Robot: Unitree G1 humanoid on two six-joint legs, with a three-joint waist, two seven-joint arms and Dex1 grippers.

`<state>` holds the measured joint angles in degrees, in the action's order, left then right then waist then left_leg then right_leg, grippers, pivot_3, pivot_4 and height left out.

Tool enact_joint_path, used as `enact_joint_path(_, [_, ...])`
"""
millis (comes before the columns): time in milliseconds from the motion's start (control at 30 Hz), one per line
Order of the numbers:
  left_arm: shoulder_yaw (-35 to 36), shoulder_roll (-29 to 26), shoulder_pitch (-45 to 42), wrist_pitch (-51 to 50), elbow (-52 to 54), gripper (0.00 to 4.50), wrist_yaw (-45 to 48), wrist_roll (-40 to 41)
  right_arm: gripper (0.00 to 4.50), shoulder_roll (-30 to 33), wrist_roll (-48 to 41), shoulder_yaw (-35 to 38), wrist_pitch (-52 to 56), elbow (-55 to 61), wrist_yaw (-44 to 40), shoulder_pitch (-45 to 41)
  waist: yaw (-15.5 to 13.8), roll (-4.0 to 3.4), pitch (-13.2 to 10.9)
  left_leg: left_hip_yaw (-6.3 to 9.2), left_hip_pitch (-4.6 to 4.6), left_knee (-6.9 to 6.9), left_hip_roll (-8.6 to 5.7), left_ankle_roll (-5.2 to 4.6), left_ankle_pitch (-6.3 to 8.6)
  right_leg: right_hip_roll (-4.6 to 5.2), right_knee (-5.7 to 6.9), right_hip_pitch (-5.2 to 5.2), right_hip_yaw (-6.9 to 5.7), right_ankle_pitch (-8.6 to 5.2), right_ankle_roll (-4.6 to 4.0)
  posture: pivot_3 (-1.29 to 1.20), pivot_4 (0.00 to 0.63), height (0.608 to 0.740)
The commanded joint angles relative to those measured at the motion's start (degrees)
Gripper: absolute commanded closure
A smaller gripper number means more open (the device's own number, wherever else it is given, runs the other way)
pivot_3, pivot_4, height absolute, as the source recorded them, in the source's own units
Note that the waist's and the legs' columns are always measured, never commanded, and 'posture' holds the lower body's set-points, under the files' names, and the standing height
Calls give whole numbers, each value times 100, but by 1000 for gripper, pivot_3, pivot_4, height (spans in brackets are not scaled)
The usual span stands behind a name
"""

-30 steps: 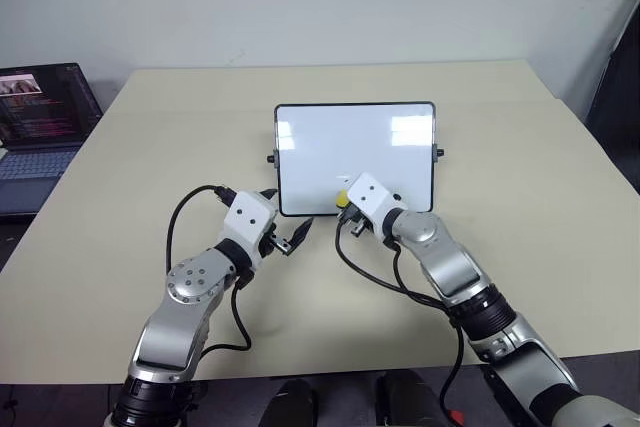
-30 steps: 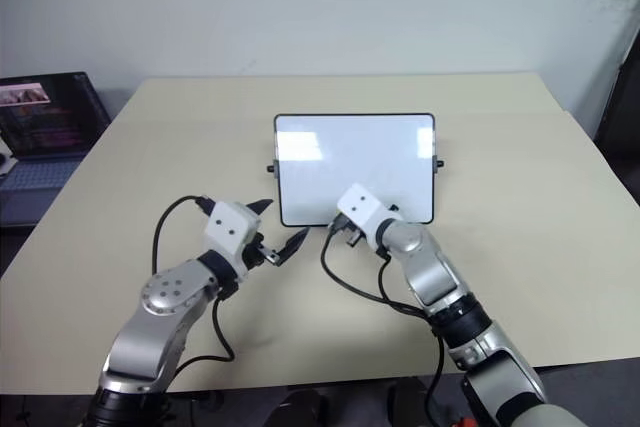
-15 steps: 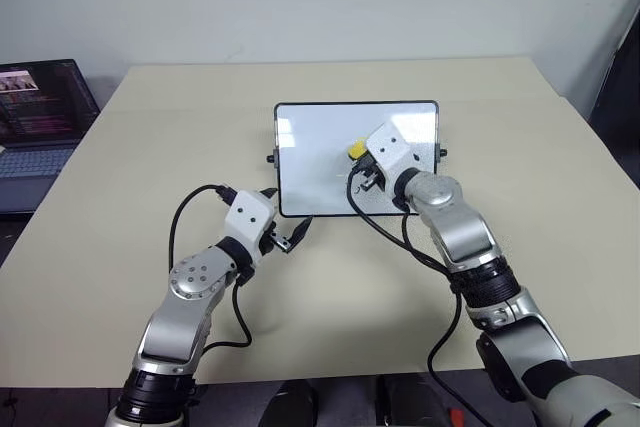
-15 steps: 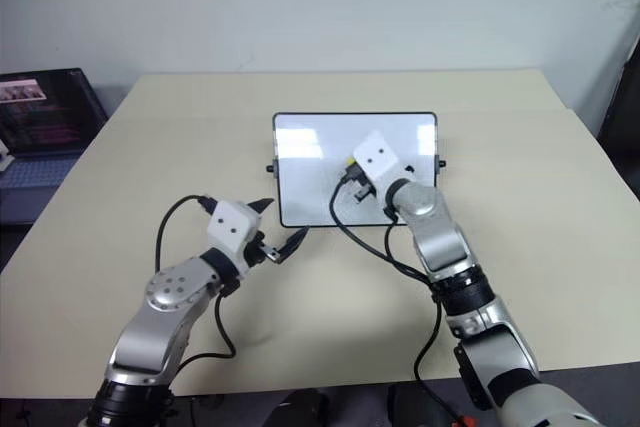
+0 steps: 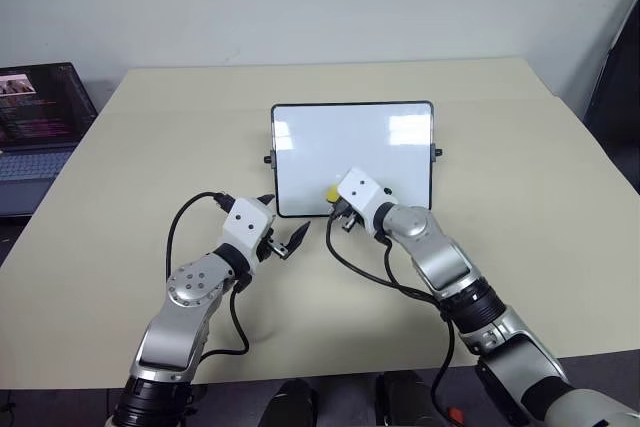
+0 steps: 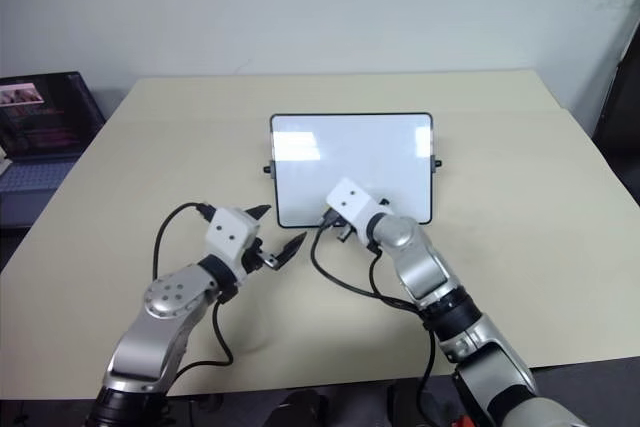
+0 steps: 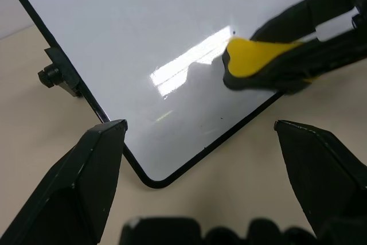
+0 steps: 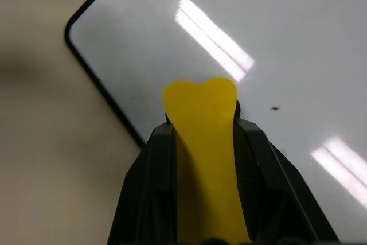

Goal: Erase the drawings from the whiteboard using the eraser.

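From the left eye view, the whiteboard [image 5: 352, 157] lies flat near the middle of the table [image 5: 520, 207], a little toward its far edge, and the right gripper [image 5: 336, 203] sits over the board's near edge, toward its near left corner, with the yellow eraser [image 5: 330, 192] pinched at its tip. The left gripper [image 5: 284, 243] hangs above the table just off that same corner, apart from the board, and a laptop [image 5: 35, 122] stands beyond the table's left edge. The right eye view gives the same layout and shows no clear drawings on the white surface. In the left wrist view the left gripper's two black fingers [image 7: 86, 182] stand wide apart with nothing between them, framing the board's rounded corner; the eraser there lies low over the glossy surface, and only tiny dark specks show near it. In the right wrist view the right gripper is clamped tight on the eraser [image 8: 202, 142], which juts past the fingertips over the board near its corner, with one small dark speck [image 8: 275, 108] beside it. To do this wipe well, the eraser's face should probably press flat, sweep across the specks, and stay inside the frame, while the free gripper could steady the board's corner against sliding.
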<state>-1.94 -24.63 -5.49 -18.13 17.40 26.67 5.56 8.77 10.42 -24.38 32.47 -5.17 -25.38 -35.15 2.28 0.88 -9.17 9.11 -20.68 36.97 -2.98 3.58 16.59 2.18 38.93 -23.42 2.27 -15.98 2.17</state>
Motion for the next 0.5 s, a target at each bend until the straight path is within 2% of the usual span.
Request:
enact_joint_path(33, [80, 1, -4, 145, 177, 0, -38, -10, 3464, 10, 20, -46, 210, 332, -111, 97, -2, 0, 0, 1, 0, 0, 0, 0, 0, 0, -1, 0, 0, 0, 0, 0, 150, 740])
enact_joint_path(133, [64, 9, 5, 134, 203, 0, -35, -10, 3464, 16, 10, -9, 292, 516, -123, 135, -6, 0, 0, 1, -1, 0, 0, 1, 0, 0, -1, 0, -1, 0, 0, 0, 150, 740])
enact_joint_path(367, [7, 8, -69, 99, 188, 0, 8, -9, 3464, 121, -154, 836, 315, 1098, 233, -23, -33, -1, -1, 3, -10, -2, -1, 8, -4, 1, -7, -6, -1, 0, 0, 0, 150, 740])
enact_joint_path(500, [-13, 11, -180, 74, 142, 0, 38, -4, 3464, 223, -114, 1129, 256, 1000, 399, -212, -43, 0, -1, 3, -10, -2, -2, 8, -4, 0, -7, -6, -3, 0, 1, 0, 150, 740])
